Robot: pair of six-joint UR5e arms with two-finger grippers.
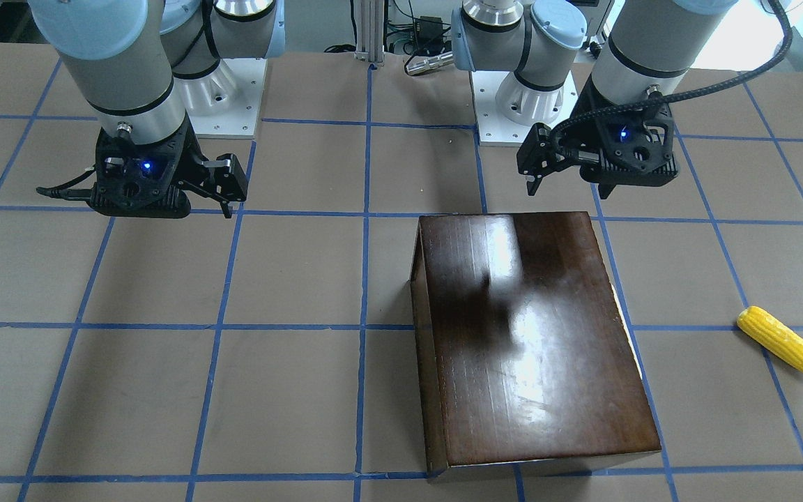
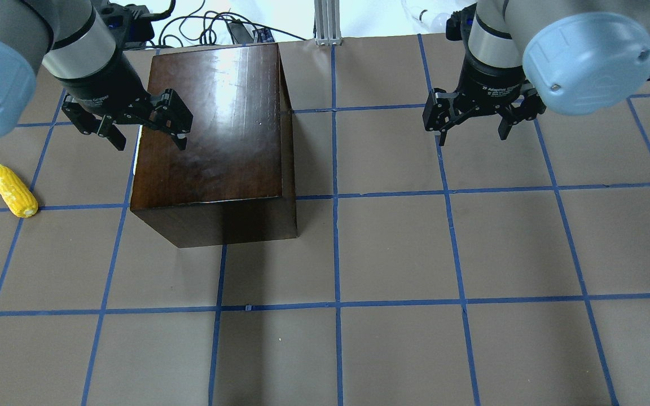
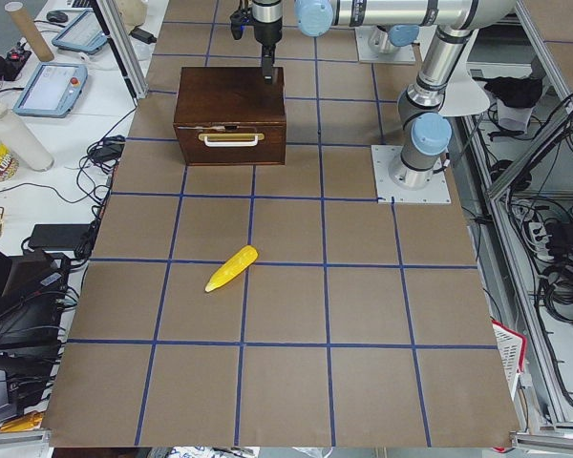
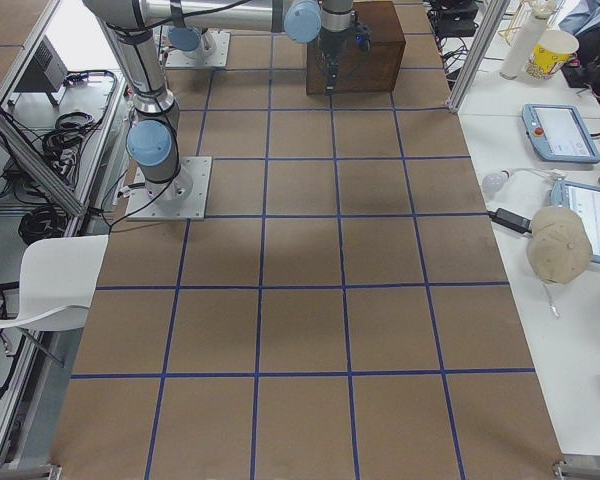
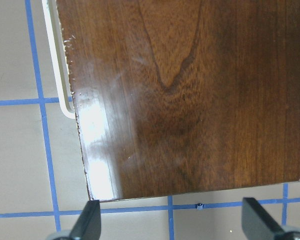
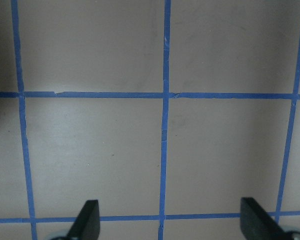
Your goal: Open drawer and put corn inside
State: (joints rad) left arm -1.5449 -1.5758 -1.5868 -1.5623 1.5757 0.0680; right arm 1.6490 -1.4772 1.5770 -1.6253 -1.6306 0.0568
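The dark-brown wooden box (image 2: 212,141) stands on the table's left half. Its drawer front (image 3: 231,141) with a cream handle (image 5: 55,65) faces the robot's left and is closed. The yellow corn (image 2: 14,190) lies on the table left of the box, apart from it; it also shows in the front view (image 1: 788,345) and the left side view (image 3: 231,268). My left gripper (image 2: 147,138) is open and empty, hovering above the box's top near the drawer-side edge (image 5: 172,222). My right gripper (image 2: 471,135) is open and empty above bare table (image 6: 171,222).
The table (image 2: 392,248) is brown with a blue tape grid. Both arm bases (image 1: 220,97) stand at the robot's edge. Cables (image 2: 212,25) lie behind the box. A bench with tablets (image 4: 560,135) and a cup flanks the table side opposite the robot.
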